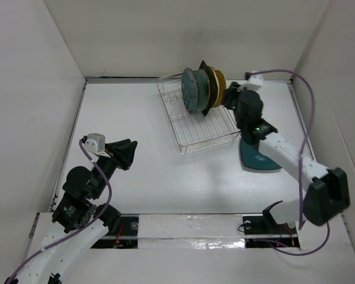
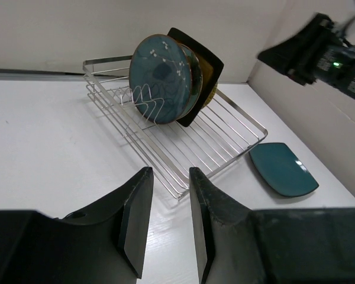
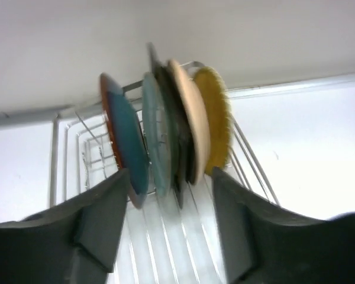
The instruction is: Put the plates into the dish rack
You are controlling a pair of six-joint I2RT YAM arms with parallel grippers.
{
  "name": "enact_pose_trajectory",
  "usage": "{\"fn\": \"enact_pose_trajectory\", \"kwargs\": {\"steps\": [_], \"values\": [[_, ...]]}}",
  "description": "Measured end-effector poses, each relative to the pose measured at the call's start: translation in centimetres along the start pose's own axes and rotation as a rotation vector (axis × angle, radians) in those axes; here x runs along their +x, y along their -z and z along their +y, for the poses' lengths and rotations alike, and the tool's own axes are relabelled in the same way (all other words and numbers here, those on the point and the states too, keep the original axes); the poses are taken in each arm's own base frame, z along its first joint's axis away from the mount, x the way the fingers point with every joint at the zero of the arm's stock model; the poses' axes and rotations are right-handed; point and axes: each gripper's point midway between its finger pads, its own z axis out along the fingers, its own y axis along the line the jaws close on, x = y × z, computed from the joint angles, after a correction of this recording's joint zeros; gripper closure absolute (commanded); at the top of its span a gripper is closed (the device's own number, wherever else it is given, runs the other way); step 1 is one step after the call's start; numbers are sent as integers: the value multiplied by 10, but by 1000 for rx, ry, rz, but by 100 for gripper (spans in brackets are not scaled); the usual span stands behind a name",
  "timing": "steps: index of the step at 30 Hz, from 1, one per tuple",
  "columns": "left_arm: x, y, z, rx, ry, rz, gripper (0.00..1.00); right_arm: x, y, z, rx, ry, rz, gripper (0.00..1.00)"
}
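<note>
1. The dish rack [image 1: 198,121] sits toward the far middle of the table [image 1: 136,118], turned at a bit of an angle. Five plates stand on edge, packed together at its far end.
2. Across the stack in the right wrist view: the round dark teal plate [image 3: 124,139], a pale green plate [image 3: 157,136], a dark-rimmed one, a cream plate [image 3: 192,118], then a yellowish plate [image 3: 216,118]. It's blurry, so take that loosely.
3. The square teal plate [image 1: 257,158] lies flat on the table just right of the rack, partly under the right arm.
4. The right gripper [image 1: 225,96] is right by the stack's right side, fingers partly open and holding nothing. I can't tell if it touches a plate.
5. The left gripper [image 1: 125,152] hovers well apart from the rack, with a narrow gap between its fingers and nothing pinched.
</note>
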Motion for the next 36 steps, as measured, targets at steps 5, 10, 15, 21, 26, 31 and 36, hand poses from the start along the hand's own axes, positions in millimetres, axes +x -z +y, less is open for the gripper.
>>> {"fn": "enact_pose_trajectory", "kwargs": {"steps": [5, 10, 15, 21, 26, 31, 36], "values": [[-6, 6, -4, 24, 4, -23, 72, 20, 56, -86, 88, -228, 10, 100], [-10, 9, -7, 43, 8, -42, 71, 142, 119, -157, 245, -353, 262, 100], [-14, 12, -8, 51, 10, -56, 71, 202, 171, -206, 419, -504, 386, 96], [-19, 17, -9, 58, 13, -79, 71, 233, 181, -217, 496, -601, 503, 89], [-23, 20, -10, 63, 16, -95, 70, 241, 169, -222, 513, -653, 550, 87], [-24, 21, -10, 64, 17, -101, 70, 240, 161, -224, 506, -680, 560, 88], [-23, 21, -10, 65, 17, -99, 70, 238, 172, -214, 468, -686, 606, 100]]}}
